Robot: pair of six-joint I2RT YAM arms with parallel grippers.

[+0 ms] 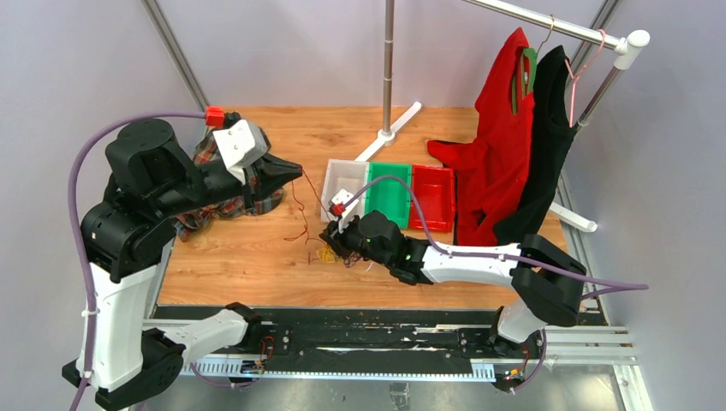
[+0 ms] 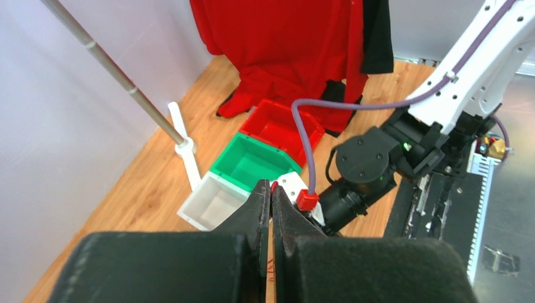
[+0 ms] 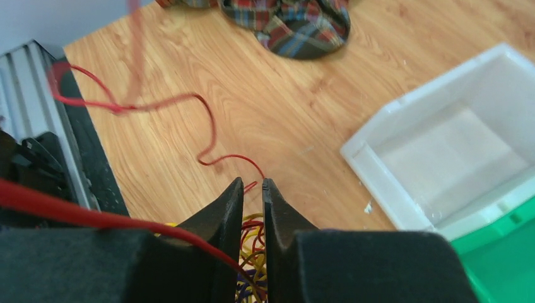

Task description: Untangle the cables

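Our left gripper point(image 2: 271, 208) pinches 1 red strand point(image 1: 301, 201) taut. The right gripper point(image 3: 253, 211), jaws narrowed above the cables point(image 1: 330, 253) beside the white bin point(image 1: 336, 175), is not holding them.

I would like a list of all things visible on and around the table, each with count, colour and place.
cables: one bunch, red, yellow, purple, front centre; one red strand leads toward the left hand
bins: three, white, green, red, in a row at centre
plaid cloth: one, left side
garments: two, red and black, hanging on the rack at right
rack: one, silver
left hand: shut
right hand: nearly shut over the bunch
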